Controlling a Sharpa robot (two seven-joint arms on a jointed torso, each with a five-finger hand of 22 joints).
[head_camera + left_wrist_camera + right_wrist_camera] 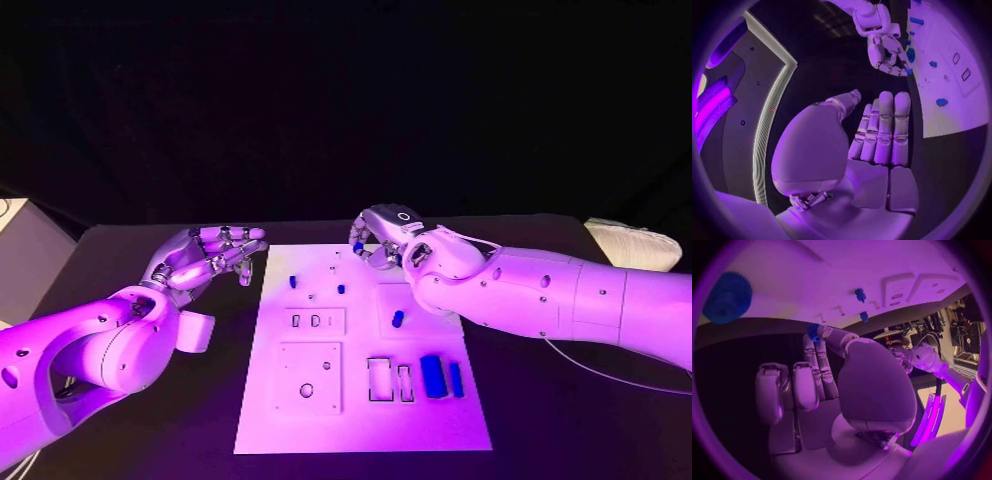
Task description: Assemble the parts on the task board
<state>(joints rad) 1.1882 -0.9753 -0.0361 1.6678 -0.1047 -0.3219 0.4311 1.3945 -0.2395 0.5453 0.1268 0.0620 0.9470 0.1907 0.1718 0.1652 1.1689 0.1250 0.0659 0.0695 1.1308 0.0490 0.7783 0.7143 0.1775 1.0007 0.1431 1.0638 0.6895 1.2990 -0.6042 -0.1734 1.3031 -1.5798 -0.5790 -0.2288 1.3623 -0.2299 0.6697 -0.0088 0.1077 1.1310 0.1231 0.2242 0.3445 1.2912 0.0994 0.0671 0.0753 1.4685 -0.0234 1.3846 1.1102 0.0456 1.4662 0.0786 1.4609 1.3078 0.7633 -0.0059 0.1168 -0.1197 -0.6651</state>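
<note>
While the right hand (387, 238) pinches a small blue part (813, 331) over the white board's (361, 420) far edge and the empty left hand (211, 256) hovers spread beside it, seating that part looks next, needing careful lining up.

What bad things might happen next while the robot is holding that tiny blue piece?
1. The right hand pinches a small blue part just at its fingertips over the far end of the white board. It might slip out and fall.
2. Blue pegs already stand on the board near there. Coming down, the fingers might bump them.
3. The left hand hangs open beside the board's far left corner, so the two hands may get in each other's way.
</note>
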